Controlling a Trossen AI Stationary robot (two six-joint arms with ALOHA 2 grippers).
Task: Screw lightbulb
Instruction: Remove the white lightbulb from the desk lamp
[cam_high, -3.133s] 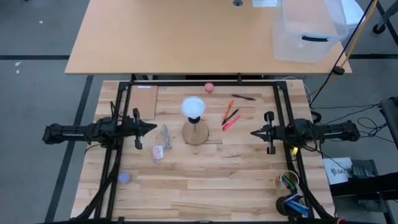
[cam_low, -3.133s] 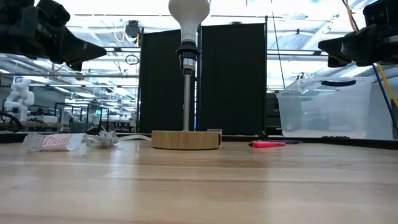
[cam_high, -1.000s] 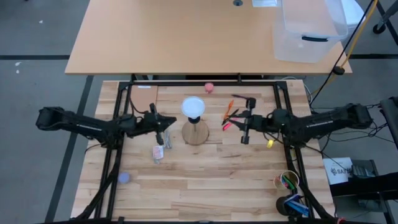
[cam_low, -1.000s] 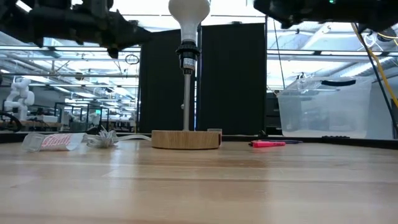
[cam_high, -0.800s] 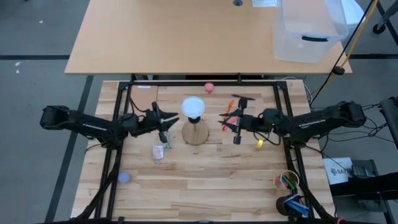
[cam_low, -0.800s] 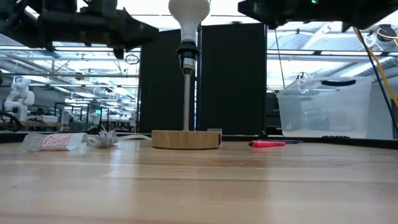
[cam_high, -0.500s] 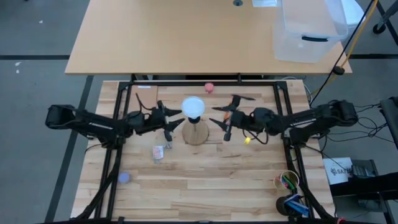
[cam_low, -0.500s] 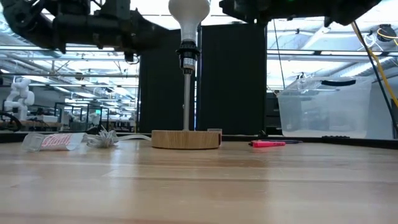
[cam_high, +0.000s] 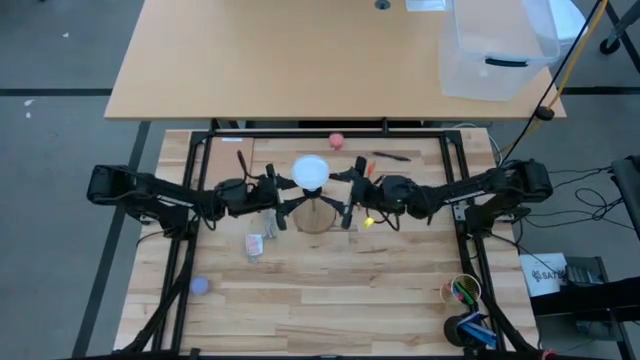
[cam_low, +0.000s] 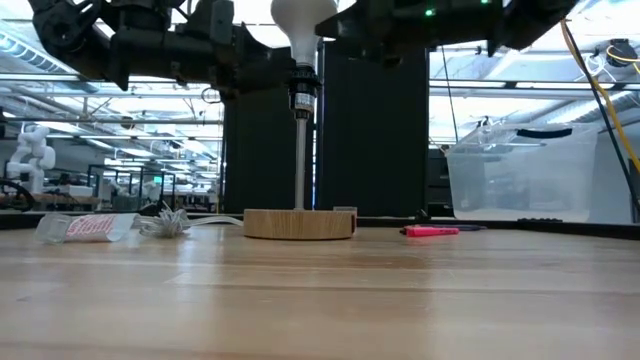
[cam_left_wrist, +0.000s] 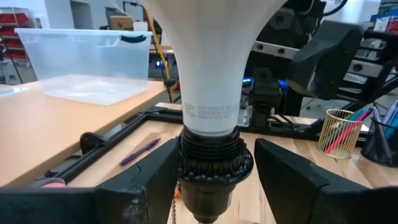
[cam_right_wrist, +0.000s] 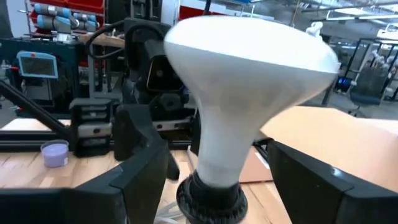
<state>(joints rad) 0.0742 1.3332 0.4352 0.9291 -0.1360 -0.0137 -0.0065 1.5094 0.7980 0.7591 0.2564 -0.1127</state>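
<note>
The white lightbulb (cam_high: 310, 172) stands upright in the black socket (cam_low: 303, 95) on a thin post rising from the round wooden disc (cam_high: 315, 214). My left gripper (cam_high: 287, 197) comes in level from the table's left. It is open, with one finger on each side of the socket (cam_left_wrist: 211, 165), just below the bulb's neck (cam_left_wrist: 211, 93). My right gripper (cam_high: 341, 197) comes in level from the right. It is open, and its fingers stand apart on either side of the bulb's neck (cam_right_wrist: 217, 149), below the globe (cam_right_wrist: 249, 74).
A pink ball (cam_high: 337, 140) and a purple pen (cam_high: 392, 156) lie toward the far edge. A wrapper (cam_high: 255, 243) and a small bluish thing (cam_high: 200, 286) lie left of the lamp. A pink marker (cam_low: 432, 231) lies right of the disc. A pen cup (cam_high: 462, 292) stands near right.
Both grippers have moved level toward the lamp, the left from the table's left and the right from its right. Both have opened on the way. They now reach in around the socket and the bulb's neck. The bulb and lamp have kept still.
</note>
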